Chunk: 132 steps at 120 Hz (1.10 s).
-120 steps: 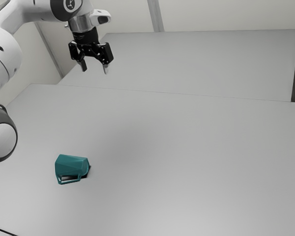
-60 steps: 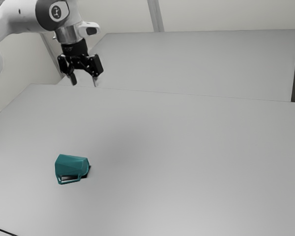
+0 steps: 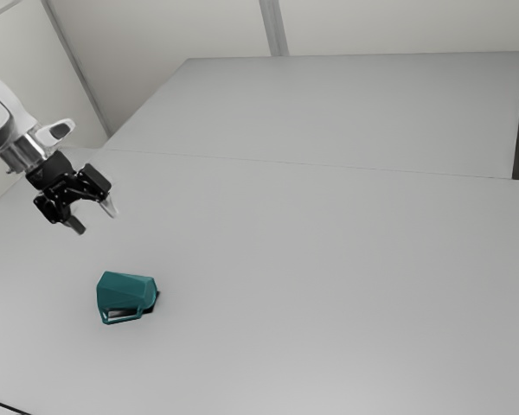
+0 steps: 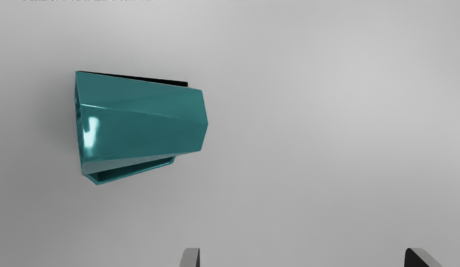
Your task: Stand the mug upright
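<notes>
Teal faceted mug (image 3: 125, 290) with an angular loop handle, lying on its side on the smooth light grey table (image 3: 329, 294), handle sticking out at its 6 o'clock. From where I'm standing that's the exterior view, and the mug's at about 8 o'clock from the middle of it. White robot arm (image 3: 9, 99) comes in between 9 and 10, ending in a black two-finger gripper (image 3: 95, 220) angled down at the mug's 11 o'clock, apart from it.

Wrist view: fingers are spread wide with zero in their grip. Mug's tipped over past the fingertips, mostly off to one finger's side, not touching either. Call its wide mouth 12 o'clock and the narrow base is at 6, handle at 9, on the side nearer the fingertips.
</notes>
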{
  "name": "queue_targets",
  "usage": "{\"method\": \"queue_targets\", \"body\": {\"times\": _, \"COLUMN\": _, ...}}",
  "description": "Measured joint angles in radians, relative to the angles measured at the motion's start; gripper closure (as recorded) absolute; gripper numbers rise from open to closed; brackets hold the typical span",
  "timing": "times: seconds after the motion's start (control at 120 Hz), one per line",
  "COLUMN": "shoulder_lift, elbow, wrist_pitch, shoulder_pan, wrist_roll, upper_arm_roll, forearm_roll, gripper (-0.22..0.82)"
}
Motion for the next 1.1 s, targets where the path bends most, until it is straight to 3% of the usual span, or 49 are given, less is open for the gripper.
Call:
{"method": "queue_targets", "body": {"times": 0.342, "shoulder_lift": 0.020, "elbow": -0.106, "wrist_pitch": 0.139, "shoulder_pan": -0.010, "wrist_roll": 0.198, "upper_arm_roll": 0.154, "forearm_roll": -0.026, "gripper": 0.00}}
{"method": "queue_targets", "body": {"times": 0.65, "shoulder_lift": 0.103, "elbow": -0.137, "wrist_pitch": 0.187, "shoulder_pan": -0.008, "wrist_roll": 0.366, "upper_arm_roll": 0.289, "forearm_roll": -0.061, "gripper": 0.00}}
{"method": "queue_targets", "body": {"times": 1.1, "shoulder_lift": 0.140, "elbow": -0.235, "wrist_pitch": 0.229, "shoulder_pan": 0.004, "wrist_roll": 0.552, "upper_arm_roll": 0.340, "forearm_roll": -0.267, "gripper": 0.00}}
